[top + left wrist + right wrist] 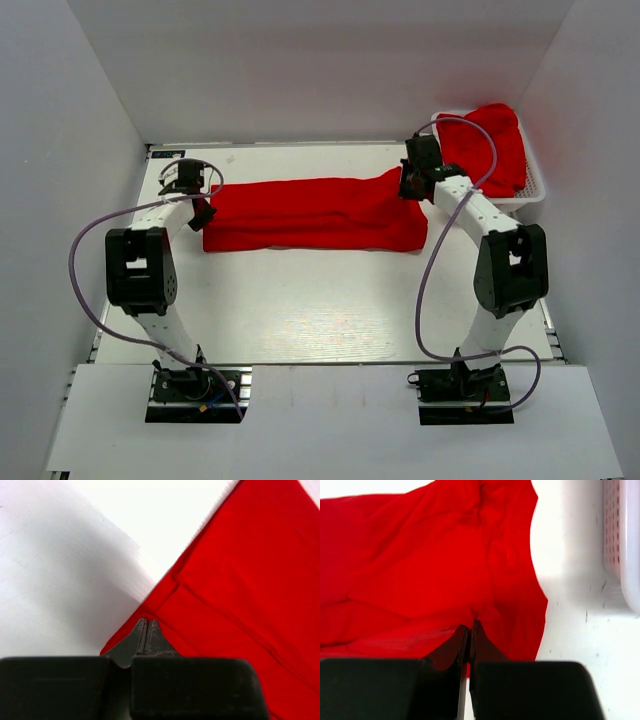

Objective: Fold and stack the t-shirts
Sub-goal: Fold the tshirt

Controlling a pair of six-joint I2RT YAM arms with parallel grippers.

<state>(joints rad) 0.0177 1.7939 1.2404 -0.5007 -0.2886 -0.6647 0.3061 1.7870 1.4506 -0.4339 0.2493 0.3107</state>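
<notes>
One red t-shirt (310,215) lies on the white table (300,300) as a long band folded lengthwise, running left to right between the two arms. My left gripper (204,212) is at its left end. In the left wrist view this gripper (146,621) is shut, its tips pinching the hem corner of the t-shirt (240,580). At the right end is my right gripper (410,186). The right wrist view shows it (470,626) shut on fabric of the t-shirt (420,565), which puckers at the tips. Another red t-shirt (495,140) is heaped in the basket.
A white mesh basket (535,195) stands at the back right corner, just right of my right gripper; its wall (620,540) shows in the right wrist view. White walls close in the table at the back and both sides.
</notes>
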